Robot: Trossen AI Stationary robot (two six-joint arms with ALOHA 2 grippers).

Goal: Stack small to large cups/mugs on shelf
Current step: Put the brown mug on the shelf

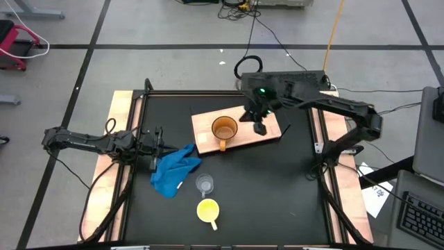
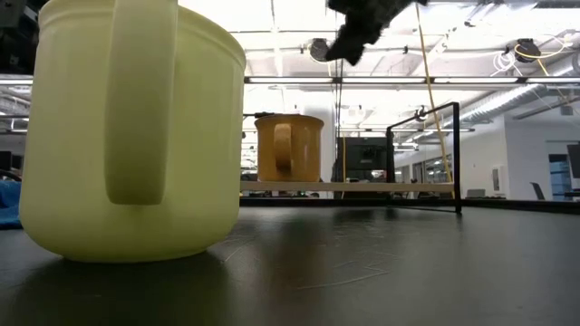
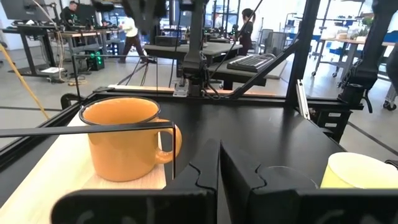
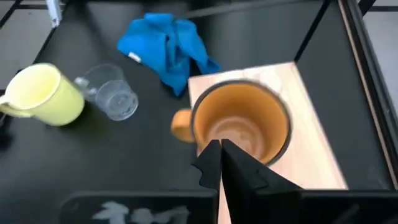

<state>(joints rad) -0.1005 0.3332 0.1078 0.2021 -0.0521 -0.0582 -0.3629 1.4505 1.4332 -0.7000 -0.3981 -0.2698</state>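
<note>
Clear cup (image 1: 204, 183) faint in high view, yellow mug (image 2: 127, 127) cropped in low view.

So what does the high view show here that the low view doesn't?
Only the high view shows the clear cup and the left gripper at the table's left edge. Only the low view shows the room's ceiling lights. Both show the yellow mug and the orange mug standing on the board.

No legible text, label, brand or number anywhere.
</note>
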